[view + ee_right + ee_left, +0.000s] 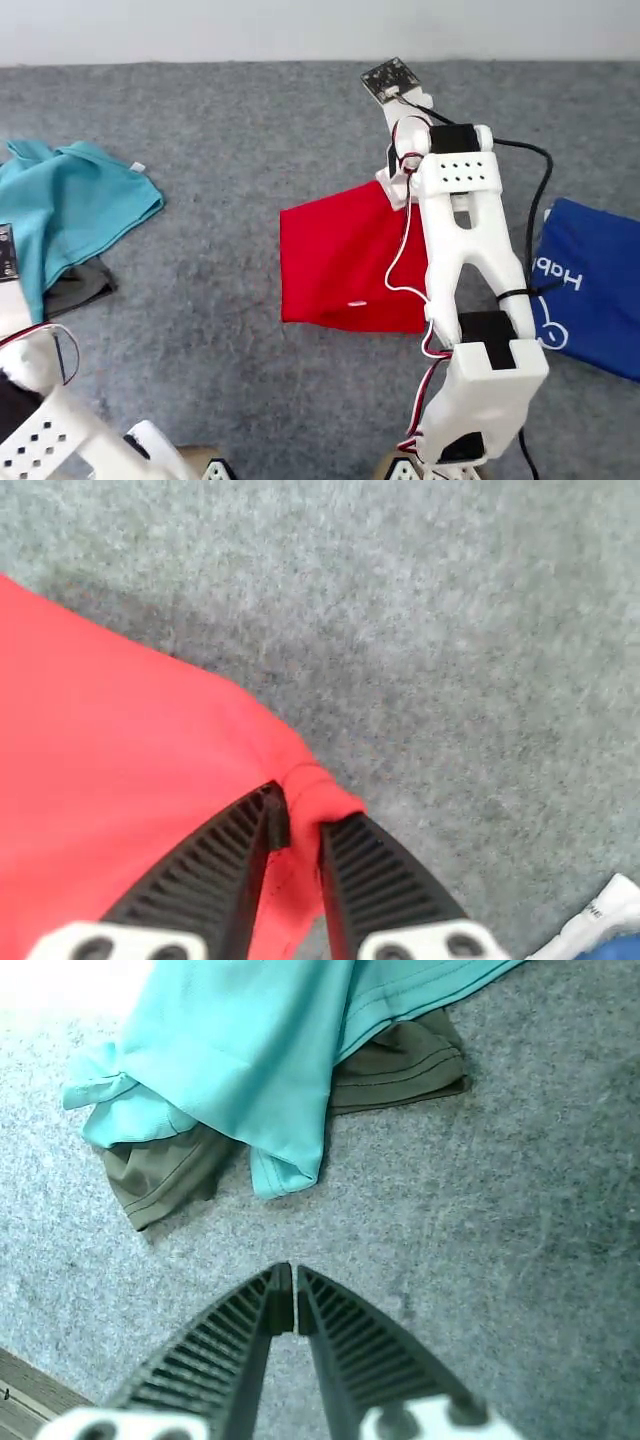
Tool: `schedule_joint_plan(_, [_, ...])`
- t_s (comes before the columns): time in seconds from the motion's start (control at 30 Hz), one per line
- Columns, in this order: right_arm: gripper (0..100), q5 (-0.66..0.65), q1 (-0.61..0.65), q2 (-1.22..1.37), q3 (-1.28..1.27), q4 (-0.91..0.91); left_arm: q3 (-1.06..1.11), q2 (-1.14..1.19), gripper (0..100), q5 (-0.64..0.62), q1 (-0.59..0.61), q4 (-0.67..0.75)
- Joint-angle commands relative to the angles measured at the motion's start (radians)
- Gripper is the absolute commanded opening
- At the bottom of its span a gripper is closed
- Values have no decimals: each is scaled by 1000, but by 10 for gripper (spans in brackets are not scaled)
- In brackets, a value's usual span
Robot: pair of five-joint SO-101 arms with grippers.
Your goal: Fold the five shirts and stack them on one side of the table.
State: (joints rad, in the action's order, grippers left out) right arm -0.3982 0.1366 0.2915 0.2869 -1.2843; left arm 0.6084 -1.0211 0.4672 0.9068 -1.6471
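A red shirt lies partly folded at the table's centre. My right arm stretches over its right side, and my right gripper is shut on the red shirt's far corner, with a fold of cloth pinched between the fingers. At the left edge a teal shirt lies rumpled over a dark olive shirt. My left gripper hovers shut and empty over bare carpet, a little short of the teal shirt and the olive shirt. A blue shirt lies at the right edge.
Grey carpet covers the table. The left arm's base sits at the front left corner. Open carpet runs between the teal and red shirts and along the back. A wooden table edge shows beside the left gripper.
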Motion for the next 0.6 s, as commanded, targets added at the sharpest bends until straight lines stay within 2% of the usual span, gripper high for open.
schedule_joint_plan(0.0, [9, -12, -16, -44, 48, 35, -7, -11, 14, 6, 3, 9])
schedule_joint_plan(0.13, [30, -9, -16, -36, 48, 10, -7, -14, 14, 6, 6, 6])
schedule_joint_plan(0.27, [192, 12, -16, -64, 49, -82, -7, -14, 14, 6, 6, 3])
schedule_joint_plan(0.33, [236, 60, -16, -99, 49, -114, -5, -14, 14, 6, 6, 3])
schedule_joint_plan(0.57, [236, 137, -7, -196, 49, -292, -5, -14, 14, 6, 6, 5])
